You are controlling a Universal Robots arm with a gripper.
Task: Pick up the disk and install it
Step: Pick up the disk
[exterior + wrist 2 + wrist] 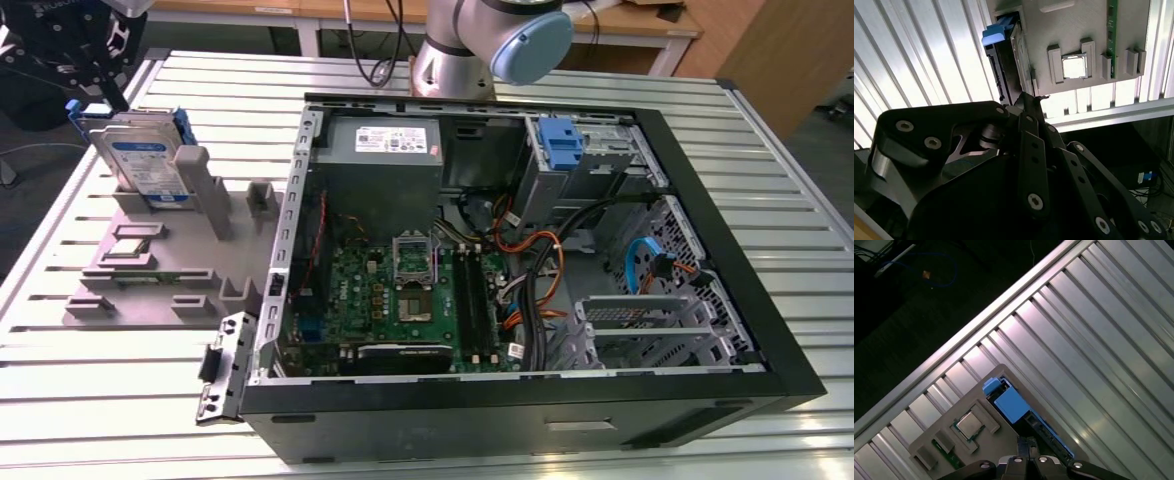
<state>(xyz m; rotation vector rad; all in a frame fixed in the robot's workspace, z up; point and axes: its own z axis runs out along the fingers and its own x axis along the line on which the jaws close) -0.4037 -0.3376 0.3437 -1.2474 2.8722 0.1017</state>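
The disk (140,160) stands upright on its edge in a slot of the grey holder (200,215) at the exterior view's left, its blue-and-white label facing forward and a blue frame around its edges. My gripper (100,90) hangs just above the disk's top far corner, apart from it, with its fingers closed together on nothing. In the second wrist view the disk (1016,55) shows edge-on just beyond the gripper (1029,97). In the first wrist view the gripper (1024,444) sits over the disk's blue frame (1011,405).
An open computer case (747,300) lies on the slatted metal table (747,130), with a motherboard (387,300), a grey power supply (387,150) and a blue bracket (558,140) in its drive bay. The holder also carries a processor chip (130,248) and a memory stick (160,277).
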